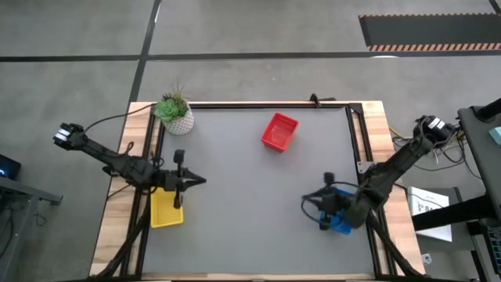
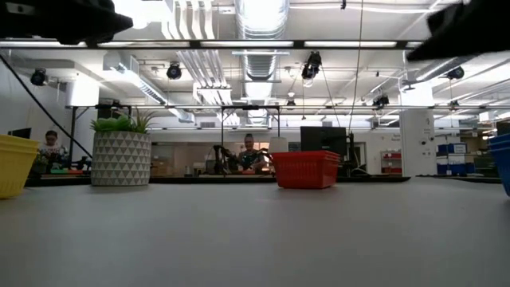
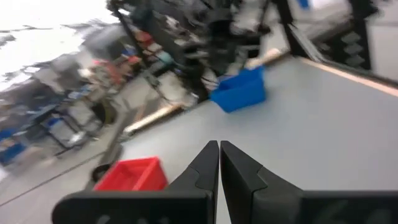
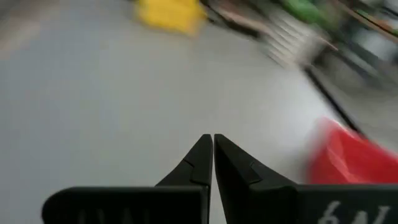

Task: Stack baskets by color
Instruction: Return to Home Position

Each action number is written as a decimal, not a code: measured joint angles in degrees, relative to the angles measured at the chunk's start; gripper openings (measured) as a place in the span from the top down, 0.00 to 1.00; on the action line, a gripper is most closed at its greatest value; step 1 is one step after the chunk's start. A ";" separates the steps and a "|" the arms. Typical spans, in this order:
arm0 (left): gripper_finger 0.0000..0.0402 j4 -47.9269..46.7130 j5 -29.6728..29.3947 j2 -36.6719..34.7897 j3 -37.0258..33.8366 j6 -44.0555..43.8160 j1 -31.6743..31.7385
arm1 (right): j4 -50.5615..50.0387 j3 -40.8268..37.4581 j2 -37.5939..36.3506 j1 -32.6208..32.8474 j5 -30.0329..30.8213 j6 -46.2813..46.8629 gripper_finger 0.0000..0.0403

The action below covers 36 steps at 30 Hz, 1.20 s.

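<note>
A red basket (image 1: pixel 279 131) stands on the grey table at the far middle, also seen in the low view (image 2: pixel 307 169). A yellow basket (image 1: pixel 166 209) sits at the near left, a blue basket (image 1: pixel 339 222) at the near right. My left gripper (image 1: pixel 201 181) is shut and empty, level above the table just beyond the yellow basket; its closed fingertips (image 3: pixel 219 146) show in its wrist view. My right gripper (image 1: pixel 305 205) is shut and empty, just left of the blue basket, which its arm partly covers; its closed fingertips (image 4: pixel 212 139) meet over bare table.
A white potted plant (image 1: pixel 175 114) stands at the table's far left corner. Black rails (image 1: pixel 356 133) run along the table's far, left and right edges. Bare grey table (image 1: pixel 250 211) lies between the two grippers.
</note>
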 joint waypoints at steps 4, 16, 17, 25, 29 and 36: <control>1.00 7.27 -2.97 -3.38 -4.92 0.51 1.22 | 23.68 -5.46 -2.33 -5.58 -20.87 -22.63 0.98; 1.00 10.43 -4.06 -10.69 -11.52 0.07 2.46 | 30.29 -13.08 -15.25 -20.82 -37.01 -33.65 0.98; 1.00 11.27 -4.06 -11.10 -11.94 0.08 2.62 | 31.38 -13.70 -15.45 -22.94 -39.79 -33.78 0.98; 1.00 17.12 -4.50 -13.96 -15.63 1.56 3.47 | 32.93 -17.37 -17.52 -37.18 -57.32 -33.65 0.98; 1.00 17.16 -4.78 -14.88 -16.19 1.64 3.47 | 30.84 -19.34 -21.31 -39.16 -59.11 -33.42 0.98; 1.00 16.50 -8.02 -16.01 -16.50 1.66 3.47 | 26.97 -22.80 -29.36 -39.42 -59.13 -34.37 0.98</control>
